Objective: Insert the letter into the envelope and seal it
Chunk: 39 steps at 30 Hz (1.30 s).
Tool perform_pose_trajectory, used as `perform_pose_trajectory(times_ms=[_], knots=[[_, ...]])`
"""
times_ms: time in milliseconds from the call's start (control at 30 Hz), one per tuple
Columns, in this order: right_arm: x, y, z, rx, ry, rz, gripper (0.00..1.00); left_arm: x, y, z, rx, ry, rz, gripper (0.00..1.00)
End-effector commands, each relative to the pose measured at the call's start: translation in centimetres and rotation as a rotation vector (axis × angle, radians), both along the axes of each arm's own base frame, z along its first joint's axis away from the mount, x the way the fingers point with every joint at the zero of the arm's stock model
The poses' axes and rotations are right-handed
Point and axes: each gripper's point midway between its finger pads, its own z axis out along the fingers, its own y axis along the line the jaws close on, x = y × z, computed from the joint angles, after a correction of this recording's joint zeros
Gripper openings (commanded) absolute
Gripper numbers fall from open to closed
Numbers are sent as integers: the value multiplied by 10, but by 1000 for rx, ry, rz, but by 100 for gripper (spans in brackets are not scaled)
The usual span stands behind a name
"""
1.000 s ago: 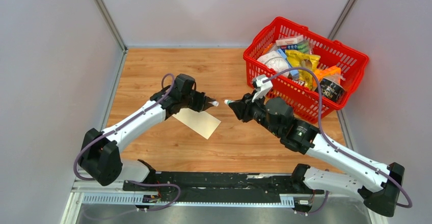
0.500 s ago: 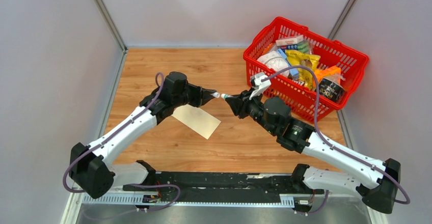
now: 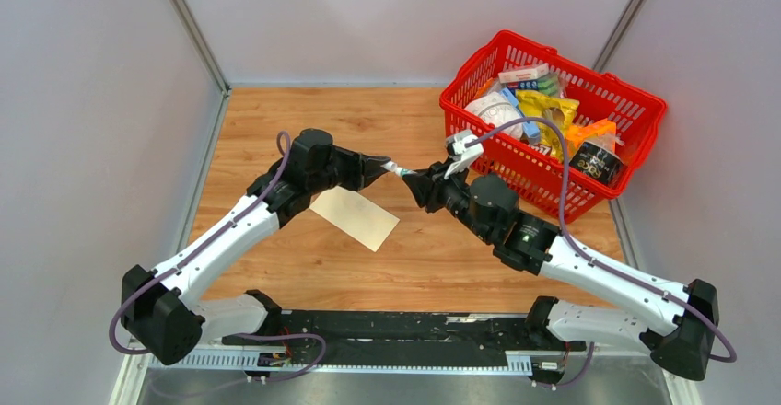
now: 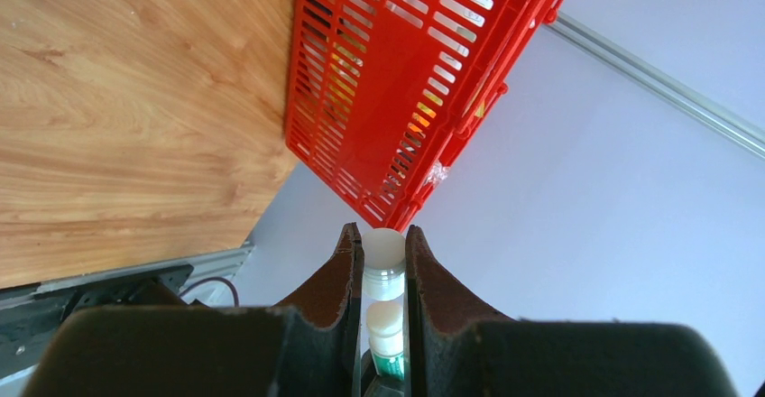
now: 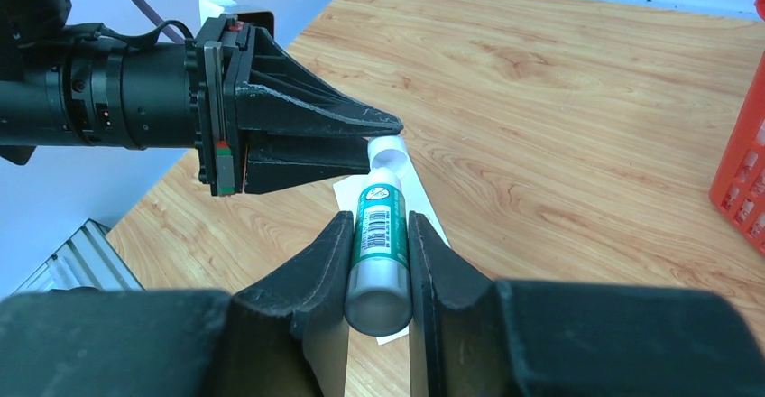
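From above, the left pincer [image 3: 385,166] and right pincer [image 3: 412,178] meet tip to tip over the middle of the surface [image 3: 276,120]. A glue stick [image 3: 399,171] bridges them, each pincer closed narrowly on one end of it. The envelope [image 3: 355,218] lies flat on the surface just below and toward the base side of the left pincer, touching neither pincer. A red basket [image 3: 543,177] of goods sits behind the right pincer, off to its far right.

In the left wrist view, the left pincer [image 4: 382,232] is narrow, its fingers pressed against the stick's white cap [image 4: 383,251]. The tube's green label [image 4: 390,365] shows deeper between the fingers. The basket [image 4: 388,81] fills the space beyond the tips, with the surface [image 4: 117,117] to the left of it.

In the right wrist view, the right pincer [image 5: 380,221] clamps the glue stick [image 5: 379,235] around its green barcoded label. Straight ahead of its tips, the left pincer [image 5: 383,140] grips the cap [image 5: 388,152]. I cannot tell whether the cap has come off the tube. The envelope [image 5: 428,212] lies beneath the stick on the surface [image 5: 559,99]. The basket [image 5: 744,171] edges in at far right.
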Motion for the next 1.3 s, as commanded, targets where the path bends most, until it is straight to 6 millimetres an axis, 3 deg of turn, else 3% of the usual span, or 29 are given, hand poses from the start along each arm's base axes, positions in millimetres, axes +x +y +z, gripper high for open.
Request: perform_pose_trajectory(times_ms=[0,1267], knots=[[5,1,37,75,-73,-26,0,-2,0,18,-47,-39,-7,11],[12,8,39,70,-72,-33,0,-7,0,27,-54,-57,-26,11]])
